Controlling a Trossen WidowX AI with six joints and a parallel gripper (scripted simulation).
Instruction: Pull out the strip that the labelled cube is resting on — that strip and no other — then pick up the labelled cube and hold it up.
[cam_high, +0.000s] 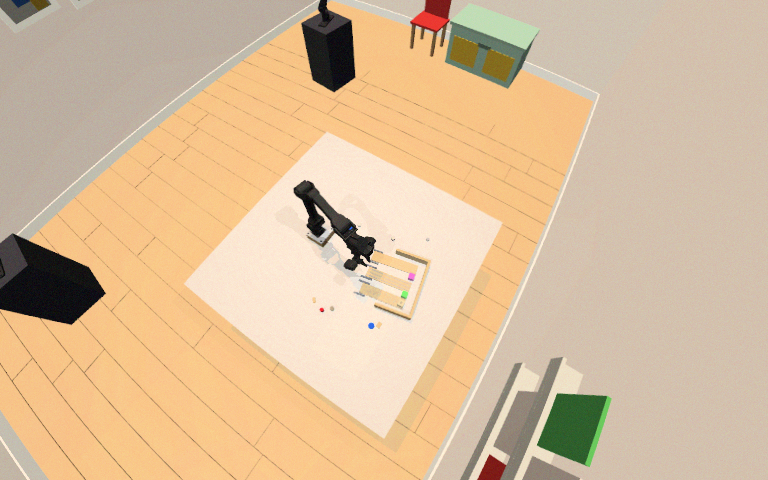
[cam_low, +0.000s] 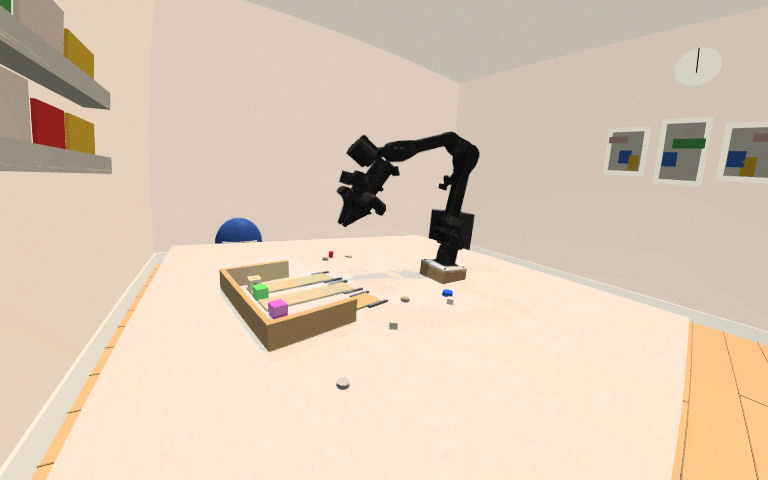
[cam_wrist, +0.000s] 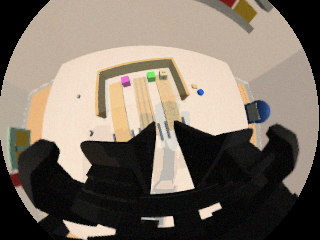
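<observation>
The labelled cube (cam_high: 400, 302) (cam_low: 254, 281) (cam_wrist: 163, 75), pale wood with a dark mark, sits at the far end of a wooden strip (cam_high: 378, 293) (cam_low: 303, 281) (cam_wrist: 167, 97), rightmost in the wrist view. A middle strip (cam_high: 387, 279) (cam_wrist: 142, 100) and a left strip (cam_high: 394, 262) (cam_wrist: 119, 105) lie beside it. A green cube (cam_high: 404, 294) (cam_low: 260, 292) (cam_wrist: 151, 76) and a magenta cube (cam_high: 411, 276) (cam_low: 278, 308) (cam_wrist: 126, 81) are near the strips' far ends. My gripper (cam_low: 343, 223) (cam_wrist: 164, 124) is partly open and empty, above the table short of the strips' near ends.
A three-sided wooden wall (cam_high: 419, 288) (cam_low: 311, 323) (cam_wrist: 101, 95) surrounds the strips' far ends and sides. Dark bars flank the near ends. A blue disc (cam_high: 371, 326) (cam_wrist: 201, 92), a red piece (cam_high: 321, 309) (cam_low: 331, 254) and several small pieces lie outside the wall.
</observation>
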